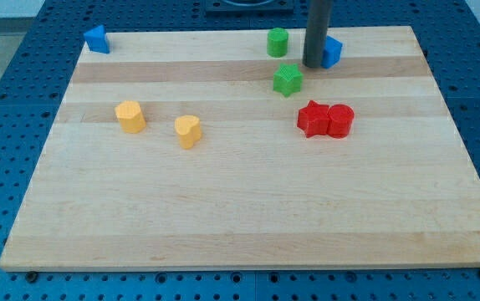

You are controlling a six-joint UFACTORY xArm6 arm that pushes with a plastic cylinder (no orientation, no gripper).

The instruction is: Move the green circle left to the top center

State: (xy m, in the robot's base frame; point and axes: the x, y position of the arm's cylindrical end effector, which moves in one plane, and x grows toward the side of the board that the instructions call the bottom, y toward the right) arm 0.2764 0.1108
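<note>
Green circle [278,42] at top centre, wooden board [223,209], blue pegboard [6,125]

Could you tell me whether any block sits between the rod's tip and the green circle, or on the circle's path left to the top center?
Nothing visible does. My tip stands just to the view's right of the green circle, with bare board between them. The blue block is behind the rod, and the green star lies below the path.

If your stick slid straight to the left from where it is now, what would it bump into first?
Most likely the green circle. My tip sits just to its right, beside a blue block. Depth is hard to judge, so it might only clip the circle's near edge.
</note>
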